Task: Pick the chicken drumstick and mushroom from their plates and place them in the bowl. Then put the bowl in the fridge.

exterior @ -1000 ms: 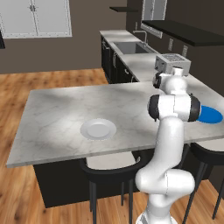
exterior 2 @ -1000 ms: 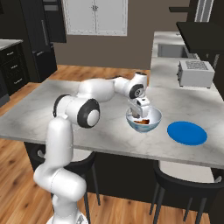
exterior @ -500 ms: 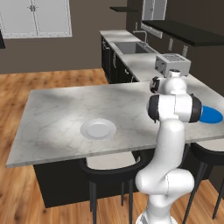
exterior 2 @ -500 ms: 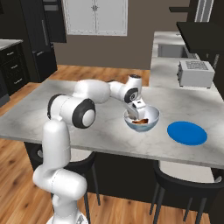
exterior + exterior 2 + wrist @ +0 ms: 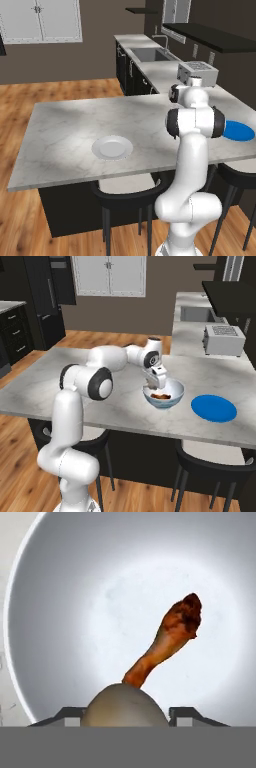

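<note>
tan and rounded, the mushroom (image 5: 124, 705) is sitting between the fingertips (image 5: 186, 713) of the hand (image 5: 158, 387), jaws partly parted around it, hanging low over the bowl (image 5: 175, 392) on the table (image 5: 125, 401). if the jaws are parting unevenly it could be rolling onto the rim or sticking to a finger. the chicken drumstick (image 5: 167, 638) is lying inside the bowl, its long axis slanting, dark meaty end away from the hand.
</note>
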